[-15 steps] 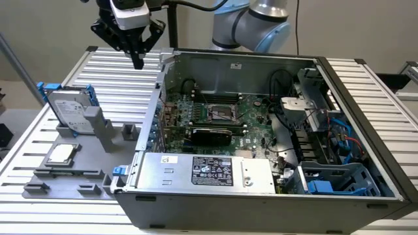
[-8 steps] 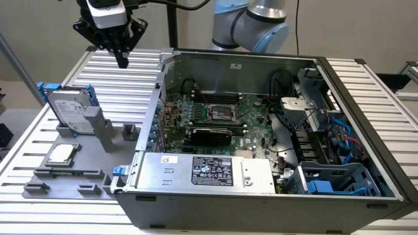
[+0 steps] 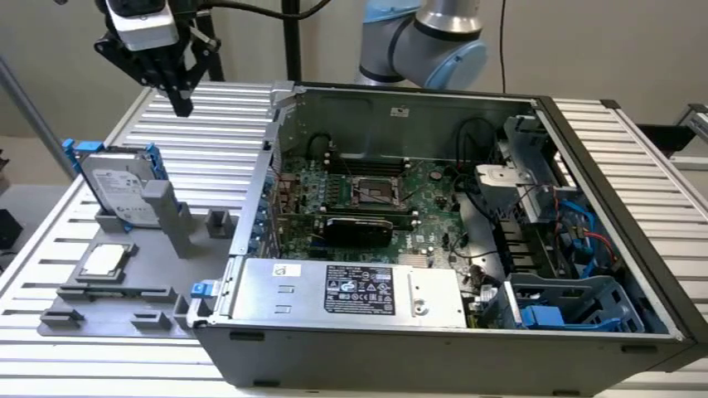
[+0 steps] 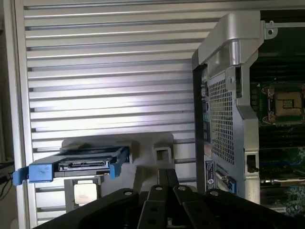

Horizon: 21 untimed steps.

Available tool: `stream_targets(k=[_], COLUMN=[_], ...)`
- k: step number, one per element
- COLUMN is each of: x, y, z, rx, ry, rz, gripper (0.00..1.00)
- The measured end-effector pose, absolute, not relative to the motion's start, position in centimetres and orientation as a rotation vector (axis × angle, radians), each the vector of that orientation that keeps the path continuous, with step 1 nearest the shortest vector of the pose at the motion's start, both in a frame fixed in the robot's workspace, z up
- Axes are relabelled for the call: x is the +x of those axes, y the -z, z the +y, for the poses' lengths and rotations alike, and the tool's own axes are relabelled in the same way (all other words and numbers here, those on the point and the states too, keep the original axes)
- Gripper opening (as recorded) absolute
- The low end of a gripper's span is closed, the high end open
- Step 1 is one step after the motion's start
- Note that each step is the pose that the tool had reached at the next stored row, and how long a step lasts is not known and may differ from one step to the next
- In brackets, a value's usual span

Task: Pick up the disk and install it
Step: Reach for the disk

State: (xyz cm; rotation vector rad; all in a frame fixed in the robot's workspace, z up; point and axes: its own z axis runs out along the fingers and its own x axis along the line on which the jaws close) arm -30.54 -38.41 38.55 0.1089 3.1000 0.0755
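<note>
Approach step of the pick-up: end effector (image 3: 182,104) closed and empty, high over the worktop (image 3: 215,137) beside the computer case (image 3: 264,195), well apart from the disk (image 3: 116,186) standing on edge in a grey holder (image 3: 166,240) beside that case; likely calling for opening up and lowering onto it.

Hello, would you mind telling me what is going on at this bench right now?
A robot arm's pincer hangs in the air above the slatted table, shut and holding nothing. The disk, framed by blue rails, stands upright in a grey holder at the exterior view's left and has not been picked up yet. Beside the holder sits the open computer case, its motherboard exposed.
</note>
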Motion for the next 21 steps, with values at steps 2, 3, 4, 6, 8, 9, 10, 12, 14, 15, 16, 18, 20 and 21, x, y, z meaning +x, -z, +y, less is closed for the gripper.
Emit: stream_targets(k=[2, 3, 4, 6, 8, 9, 10, 12, 14, 15, 16, 18, 20, 21], x=[-31.4, -31.9, -32.4, -33.3, -34.2, -34.6, -35.1, -36.0, -36.9, -37.4, -37.8, -38.7, -39.7, -40.1], y=[-38.4, -38.3, -38.2, -38.0, -37.8, -37.7, -37.7, -37.5, -37.4, -37.3, -37.2, -37.1, -36.9, -36.9], z=[-38.3, -38.3, -38.3, -38.2, -38.1, -38.1, -38.1, -38.1, -38.1, -38.1, -38.1, -38.1, -38.1, -38.1], rx=[0.109, 0.109, 0.109, 0.109, 0.109, 0.11, 0.109, 0.109, 0.11, 0.11, 0.11, 0.11, 0.11, 0.111], ry=[-0.075, -0.075, -0.075, -0.075, -0.075, -0.075, -0.075, -0.075, -0.075, -0.075, -0.075, -0.075, -0.075, -0.075], rz=[3.1, 3.101, 3.101, 3.102, 3.103, 3.103, 3.104, 3.106, 3.108, 3.11, 3.111, 3.114, 3.117, 3.119], gripper=[0.0, 0.0, 0.0, 0.0, 0.0, 0.0, 0.0, 0.0, 0.0, 0.0, 0.0, 0.0, 0.0, 0.0])
